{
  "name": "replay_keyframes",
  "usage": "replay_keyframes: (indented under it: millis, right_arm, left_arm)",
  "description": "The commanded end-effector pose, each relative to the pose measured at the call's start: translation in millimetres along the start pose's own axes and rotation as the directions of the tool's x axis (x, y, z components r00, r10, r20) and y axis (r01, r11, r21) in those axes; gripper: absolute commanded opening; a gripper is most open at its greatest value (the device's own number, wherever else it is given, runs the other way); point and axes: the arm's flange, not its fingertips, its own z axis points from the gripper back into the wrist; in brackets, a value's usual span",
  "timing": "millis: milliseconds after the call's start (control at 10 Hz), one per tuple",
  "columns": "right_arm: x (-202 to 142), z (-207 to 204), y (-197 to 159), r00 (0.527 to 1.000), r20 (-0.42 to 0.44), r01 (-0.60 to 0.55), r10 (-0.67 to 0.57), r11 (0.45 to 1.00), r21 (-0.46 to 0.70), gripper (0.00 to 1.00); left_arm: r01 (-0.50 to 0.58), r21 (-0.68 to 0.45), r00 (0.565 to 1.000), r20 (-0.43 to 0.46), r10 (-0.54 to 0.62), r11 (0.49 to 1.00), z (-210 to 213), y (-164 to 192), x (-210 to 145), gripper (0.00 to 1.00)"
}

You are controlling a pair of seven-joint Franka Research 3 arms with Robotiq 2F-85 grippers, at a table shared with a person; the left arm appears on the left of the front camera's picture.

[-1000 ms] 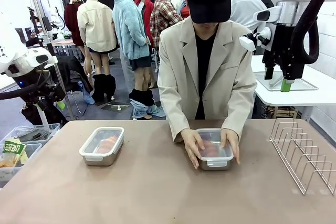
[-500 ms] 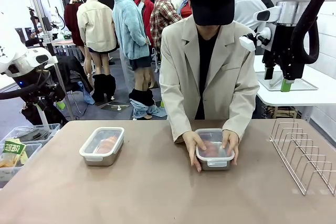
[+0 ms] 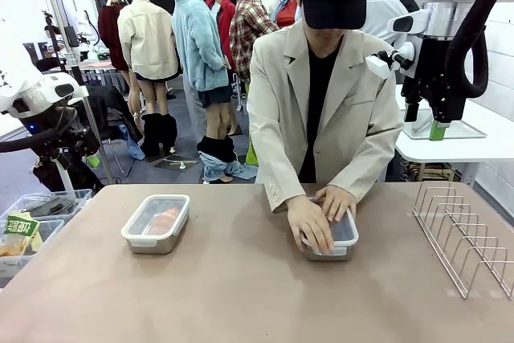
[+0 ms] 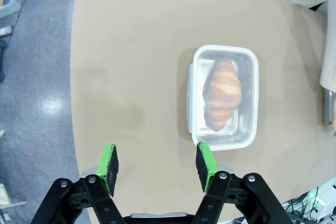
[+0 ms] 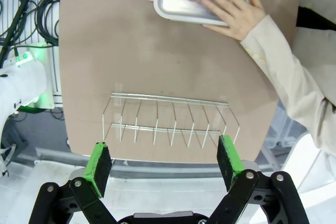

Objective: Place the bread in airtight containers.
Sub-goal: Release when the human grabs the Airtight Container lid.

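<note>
Now: sealing the second container

Person's hands (image 3: 321, 213) press the lid onto the right container (image 3: 341, 240), near the wire rack (image 3: 462, 234). Left container (image 4: 224, 97), farther from it, holds a croissant (image 4: 222, 94) under its lid. Both claws (image 4: 158, 163) (image 5: 164, 163) open, empty. Next: likely firm lid seating.

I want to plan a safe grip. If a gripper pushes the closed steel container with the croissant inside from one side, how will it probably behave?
The lidded container is low and wide with a flat base, so it will probably slide on the table, not tip. Its steel walls look smooth, so pads may slip. The croissant lies loose inside and seems light; it may shift against a wall.
</note>
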Motion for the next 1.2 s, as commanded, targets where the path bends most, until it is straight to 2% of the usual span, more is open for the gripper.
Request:
replay_keyframes:
  millis: [0,1100]
  right_arm:
    - [-0.3,0.2,-2.0,1.0,0.001,0.0,0.0,1.0,0.001,1.0]
    - [-0.3,0.2,-2.0,1.0,0.001,0.0,0.0,1.0,0.001,1.0]
  left_arm:
    - [-0.007,0.021,1.0,-0.003,0.008,1.0,2.4,1.0,-0.2,0.77]
    - [-0.007,0.021,1.0,-0.003,0.008,1.0,2.4,1.0,-0.2,0.77]
